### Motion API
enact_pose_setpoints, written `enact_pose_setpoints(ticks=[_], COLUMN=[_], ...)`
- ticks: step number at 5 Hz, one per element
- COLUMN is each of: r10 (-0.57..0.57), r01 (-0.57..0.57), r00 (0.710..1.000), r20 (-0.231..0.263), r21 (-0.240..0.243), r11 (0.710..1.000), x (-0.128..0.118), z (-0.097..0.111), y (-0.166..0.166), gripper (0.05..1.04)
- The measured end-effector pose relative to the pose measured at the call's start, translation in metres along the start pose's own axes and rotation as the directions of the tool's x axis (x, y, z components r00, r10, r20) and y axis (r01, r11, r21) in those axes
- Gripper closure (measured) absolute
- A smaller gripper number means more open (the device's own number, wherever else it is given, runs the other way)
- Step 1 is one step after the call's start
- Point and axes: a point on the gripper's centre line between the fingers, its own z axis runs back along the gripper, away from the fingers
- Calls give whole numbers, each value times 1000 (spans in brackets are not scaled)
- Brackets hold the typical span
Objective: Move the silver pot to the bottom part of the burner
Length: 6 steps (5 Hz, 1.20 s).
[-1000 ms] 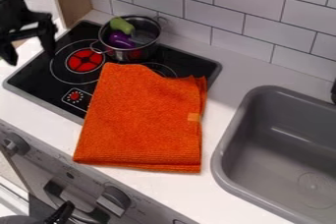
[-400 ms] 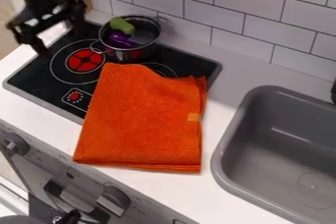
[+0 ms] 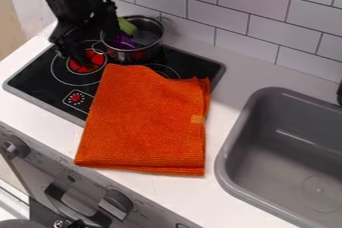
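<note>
At the far left of the worktop [image 3: 244, 74], the silver pot [image 3: 139, 56] stands upright on the cooktop [image 3: 41, 83], just right of the red ring [image 3: 97, 60]. The gripper [image 3: 100, 52] is at the pot's left side, above the ring. Its jaws stand wide apart and have hold of nothing. Contact with the pot cannot be confirmed.

Step in hand: take hold of the pot. Two places appear suitable: the left wall at the rim, or the left handle [image 3: 98, 49]. For a rim grip, set one jaw inside the wall and one outside, then close squarely. Keep the inner jaw clear of the purple toy [image 3: 123, 41] and the green toy [image 3: 126, 26]; a toy trapped against the wall would spoil the grip. For a handle grip, centre the loop between the jaws; a thin loop may let the pot swing.

Confirm a firm hold before travel. Because the grip is at one side, the pot will probably tilt when raised; lift only slightly, keep the base level and move slowly so that the contents stay in.

Caution: the orange cloth [image 3: 147, 122] lies over the near right of the cooktop. Route the pot left of it, towards the near edge, to avoid dragging the fabric.
</note>
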Motion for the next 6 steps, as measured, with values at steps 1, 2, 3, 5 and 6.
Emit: enact_pose_setpoints(ticks=[1,2,3,5,6], r10=[101,147,169,157,153], r01=[-100,-144,-168,-164,-163], r00=[995,988,984,984,984], r20=[21,43,55,88,90], r21=[-58,-74,-24,80,116], r11=[993,987,986,983,980], x=[-5,-9,-12,-8,-6], z=[-5,-10,-22,-44,-51], y=[-10,-17,-21,-30,-34], gripper=[86,86,85,384,671])
